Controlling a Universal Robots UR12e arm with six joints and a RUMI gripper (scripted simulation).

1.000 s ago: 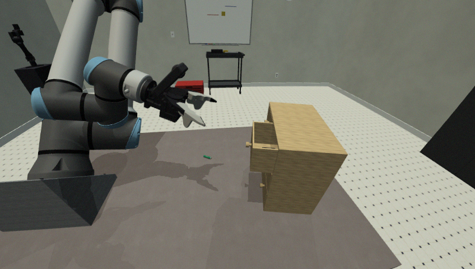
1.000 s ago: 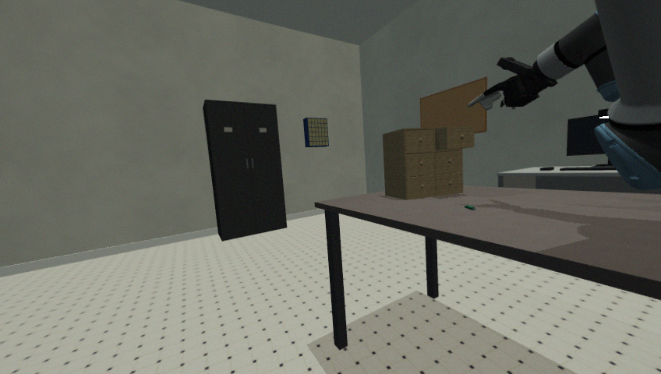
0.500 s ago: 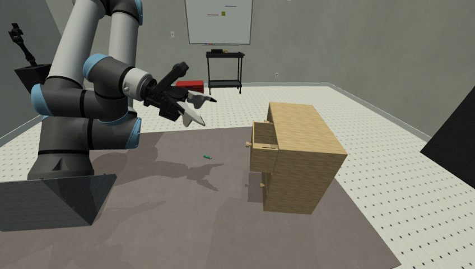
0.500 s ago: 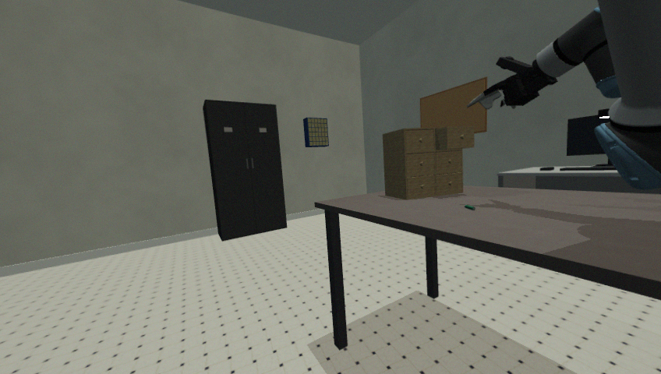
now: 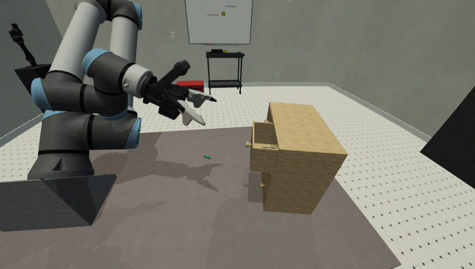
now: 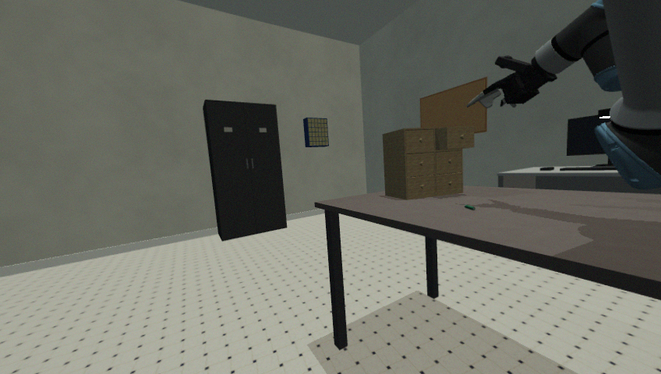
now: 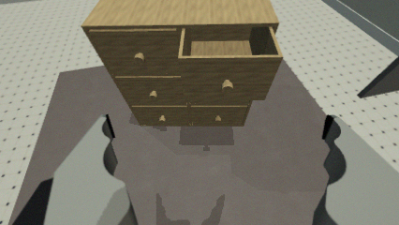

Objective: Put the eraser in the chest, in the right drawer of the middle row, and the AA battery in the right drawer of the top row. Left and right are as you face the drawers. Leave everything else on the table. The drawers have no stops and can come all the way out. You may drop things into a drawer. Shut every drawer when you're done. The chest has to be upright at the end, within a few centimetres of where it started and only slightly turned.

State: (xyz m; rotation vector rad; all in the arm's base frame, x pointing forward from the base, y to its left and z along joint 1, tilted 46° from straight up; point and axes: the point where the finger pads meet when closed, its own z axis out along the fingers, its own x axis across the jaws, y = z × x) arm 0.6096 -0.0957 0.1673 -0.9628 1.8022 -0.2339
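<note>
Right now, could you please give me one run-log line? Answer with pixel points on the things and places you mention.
top-right drawer (image 5: 264,159) (image 6: 461,137) (image 7: 229,77) open | AA battery (image 5: 207,157) (image 6: 469,207) on table (image 5: 233,233) (image 6: 394,213) | jaws open, holding nothing

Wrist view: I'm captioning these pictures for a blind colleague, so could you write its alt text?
A wooden chest of six drawers stands upright on a brown tabletop, its top right drawer pulled out. In the foreground, the open gripper's two fingers frame the view.
</note>
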